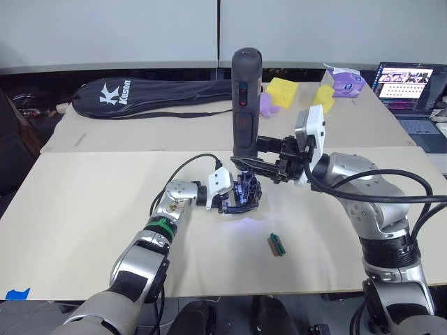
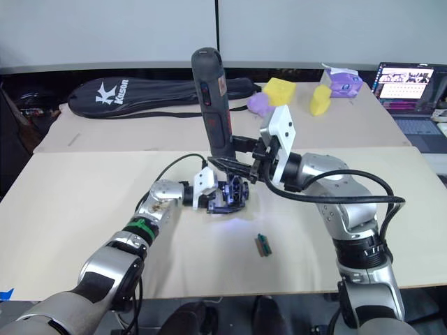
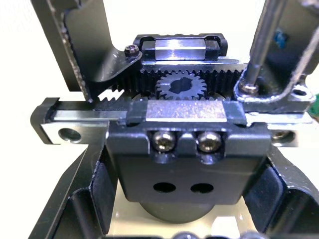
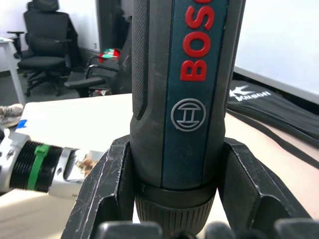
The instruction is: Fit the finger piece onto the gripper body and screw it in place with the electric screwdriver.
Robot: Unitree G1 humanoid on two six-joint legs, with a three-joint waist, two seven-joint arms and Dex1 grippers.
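Note:
The gripper body (image 1: 242,195) sits low over the middle of the table, and my left gripper (image 1: 227,195) is shut on it from the left. The left wrist view shows its gear, toothed racks and two screws (image 3: 182,142) up close. My right gripper (image 1: 260,165) is shut on the electric screwdriver (image 1: 245,105), which stands upright over the body. Its thin metal bit (image 3: 260,45) comes down onto a screw (image 3: 247,88) in a black finger piece (image 3: 286,69) seated on the body's rail. A blue glow shows on the table under the body.
A tiny green-and-brown piece (image 1: 276,245) lies in front of the body. At the back are a black racket bag (image 1: 154,94), yellow foam blocks (image 1: 281,92), a purple lump (image 1: 269,104), a purple box (image 1: 347,82) and a laptop (image 1: 408,87).

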